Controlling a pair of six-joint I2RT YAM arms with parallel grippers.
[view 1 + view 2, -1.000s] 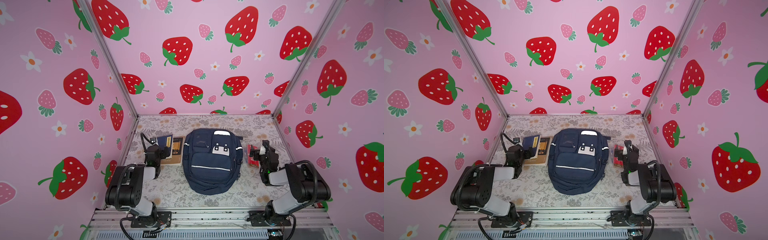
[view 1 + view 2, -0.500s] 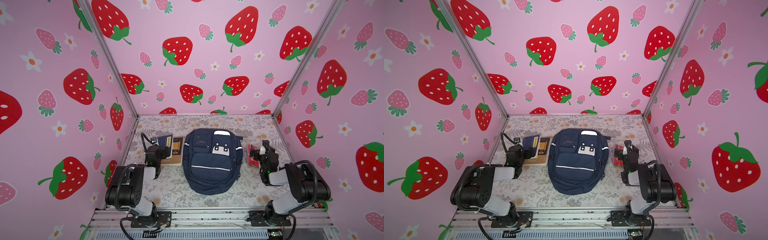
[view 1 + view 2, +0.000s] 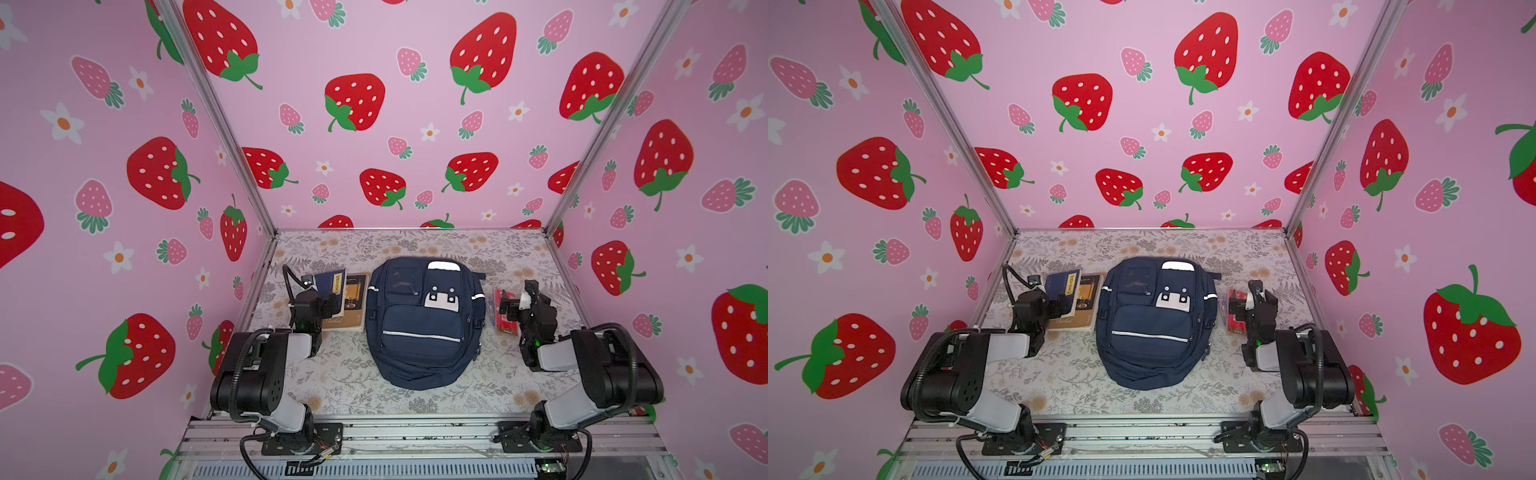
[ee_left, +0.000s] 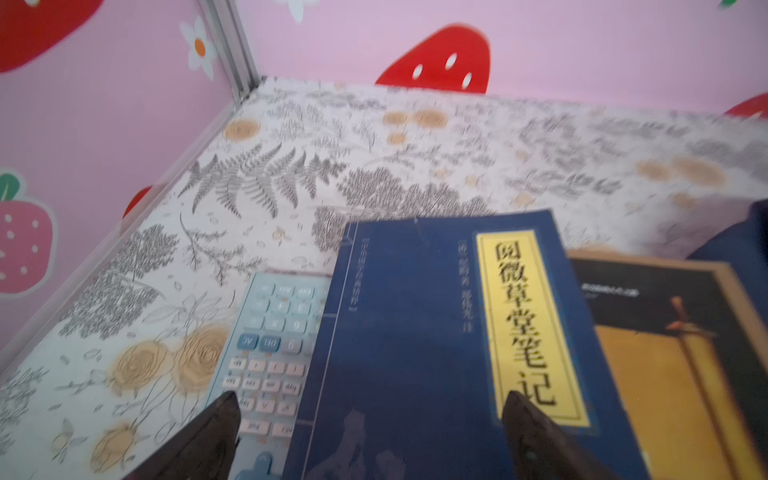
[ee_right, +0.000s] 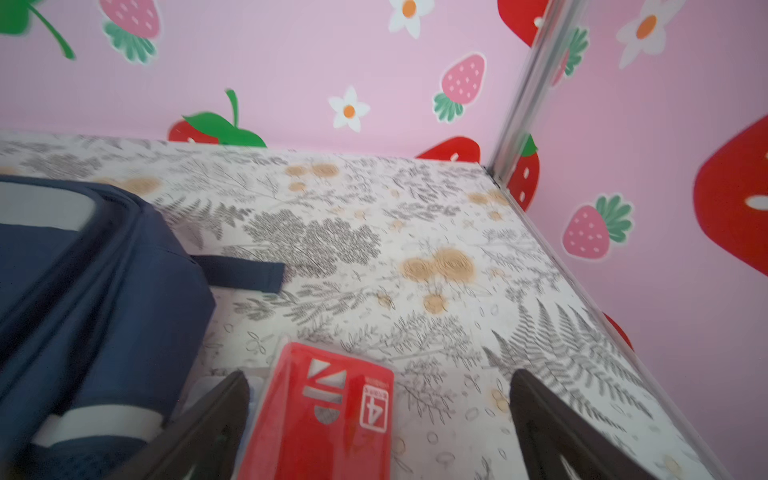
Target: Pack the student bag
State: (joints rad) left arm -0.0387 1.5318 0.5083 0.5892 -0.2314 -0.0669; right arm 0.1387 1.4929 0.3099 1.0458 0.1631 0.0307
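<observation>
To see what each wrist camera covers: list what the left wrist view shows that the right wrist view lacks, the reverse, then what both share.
Left wrist only: a blue book with a yellow title strip, lying partly over a pale blue calculator and a yellow-and-black book.
Right wrist only: a red packet and a loose navy strap end.
Both: the student bag (a sliver for the left wrist), the floral table cover, pink strawberry walls, open fingers.

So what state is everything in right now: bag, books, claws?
student bag: lying flat, front up, pockets look zipped
blue book: cover up, overlapping calculator and yellow book
yellow book: flat beside the bag, partly covered
calculator: keys up, partly under blue book
red pack: lying flat beside the bag
left gripper: open, empty, over blue book
right gripper: open, empty, over red pack
</observation>
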